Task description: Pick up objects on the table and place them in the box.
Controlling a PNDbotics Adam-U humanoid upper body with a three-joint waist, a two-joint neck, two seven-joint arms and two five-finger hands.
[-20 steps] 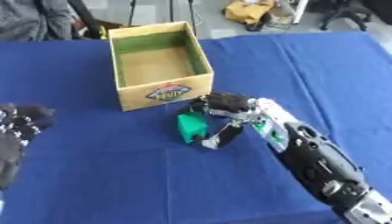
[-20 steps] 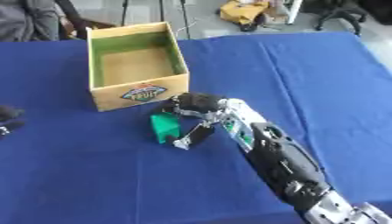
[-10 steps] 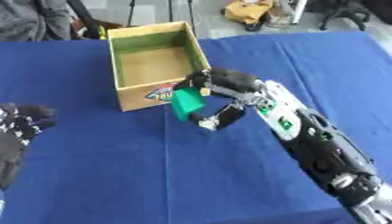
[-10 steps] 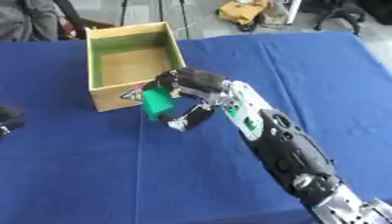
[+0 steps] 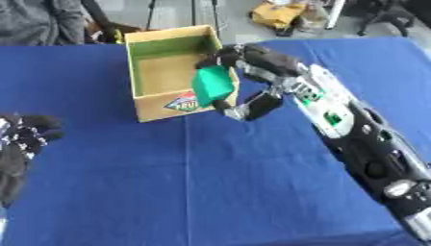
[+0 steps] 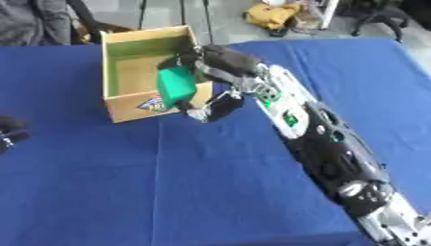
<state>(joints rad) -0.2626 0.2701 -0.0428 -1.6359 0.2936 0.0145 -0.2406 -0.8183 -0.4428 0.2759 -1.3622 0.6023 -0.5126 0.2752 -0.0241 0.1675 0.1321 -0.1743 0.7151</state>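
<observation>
Right now the robot's right hand [image 5: 244, 77] is up off the blue table [image 5: 210, 182] and reaching over the near right corner of the cardboard box [image 5: 168, 72]. Its fingers are curled round a green object [image 5: 212, 85], with the thumb [image 5: 252, 106] hanging lower, just outside the box's front wall. The green object is lifted and tilted, and it overlaps the box's front rim, partly above the inside and partly in front of the wall; I cannot tell whether it touches the cardboard. The box stands open, its inner walls green and its floor bare brown card, with a coloured label on the front face below the object. The right arm stretches back from the box toward the near right of the table, black with silver parts and green patches. Well to the left of the box, at the table's near left edge, the left hand [image 5: 21, 141] rests idle, fingers relaxed, holding nothing.
</observation>
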